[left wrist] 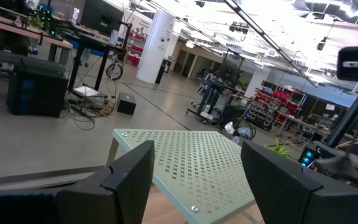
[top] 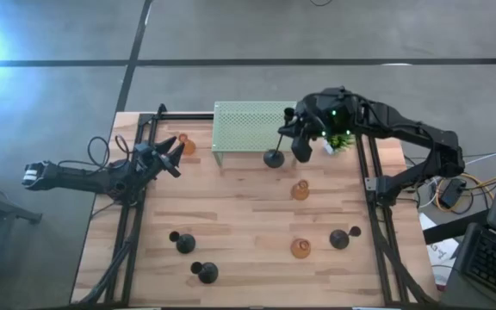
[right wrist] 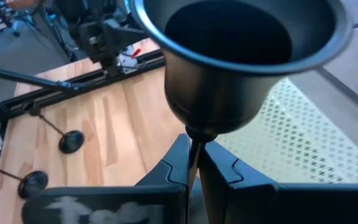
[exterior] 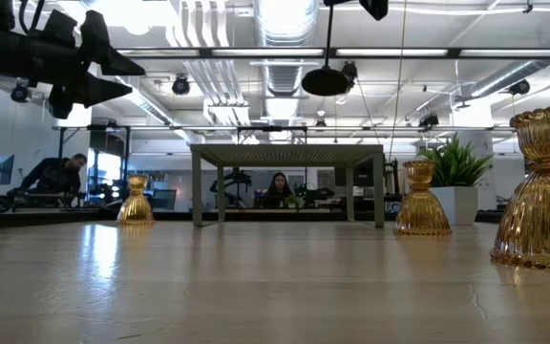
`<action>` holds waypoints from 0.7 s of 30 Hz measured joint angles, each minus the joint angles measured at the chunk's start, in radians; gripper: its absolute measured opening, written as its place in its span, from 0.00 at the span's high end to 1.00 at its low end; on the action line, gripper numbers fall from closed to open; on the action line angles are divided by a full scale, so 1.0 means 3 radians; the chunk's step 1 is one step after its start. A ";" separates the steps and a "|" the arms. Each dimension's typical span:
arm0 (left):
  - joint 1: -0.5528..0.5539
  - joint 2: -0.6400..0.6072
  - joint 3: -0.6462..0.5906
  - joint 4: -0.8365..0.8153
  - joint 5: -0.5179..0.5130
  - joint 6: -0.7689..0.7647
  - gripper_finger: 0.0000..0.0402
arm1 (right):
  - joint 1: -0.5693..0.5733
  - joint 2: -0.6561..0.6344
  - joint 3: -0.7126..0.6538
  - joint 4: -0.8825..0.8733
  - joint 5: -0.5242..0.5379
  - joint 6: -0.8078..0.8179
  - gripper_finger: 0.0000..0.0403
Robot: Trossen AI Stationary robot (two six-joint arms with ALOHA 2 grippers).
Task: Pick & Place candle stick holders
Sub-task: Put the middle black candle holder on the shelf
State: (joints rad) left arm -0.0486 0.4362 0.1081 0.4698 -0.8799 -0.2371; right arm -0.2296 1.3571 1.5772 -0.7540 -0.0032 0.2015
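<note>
My right gripper (top: 288, 131) is shut on a black metal candle stick holder (top: 274, 158) held in the air by the near right corner of the green perforated stand (top: 252, 125). In the low view its domed base (exterior: 325, 81) hangs above the stand top (exterior: 289, 148). Three other black holders (top: 183, 243) (top: 205, 272) (top: 341, 238) and three amber glass ones (top: 185, 142) (top: 300, 190) (top: 300, 248) stand on their bases on the table. My left gripper (top: 172, 155) is open and empty, raised over the table's left part and facing the stand (left wrist: 197, 168). My right gripper pinches the holder's thin stem (right wrist: 195, 146) between its two fingers, just below the flared black cup (right wrist: 241, 50) at the stem's top. The fingers lie across the stem. The holder hangs upright below them, its base lifted clear of the table.
A small green potted plant (top: 341, 140) stands right of the stand, under my right arm. Black rails (top: 132, 224) (top: 377, 224) run along the table's left and right sides. Bare wood (top: 248, 215) lies in the middle. People sit in the room behind (exterior: 280, 186).
</note>
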 joint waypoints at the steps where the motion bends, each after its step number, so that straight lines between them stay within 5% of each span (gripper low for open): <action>1: 0.0000 0.0001 0.0000 0.0001 0.0000 0.0000 0.39 | -0.0055 0.0000 0.0013 0.0003 -0.0022 -0.0016 0.97; 21: 0.0003 0.0000 0.0000 0.0000 0.0000 -0.0001 0.39 | -0.1069 0.0314 0.0024 0.0294 -0.0435 -0.0537 0.97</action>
State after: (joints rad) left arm -0.0479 0.4362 0.1081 0.4698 -0.8799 -0.2373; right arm -0.5503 1.4512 1.5845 -0.6657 -0.1337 0.0404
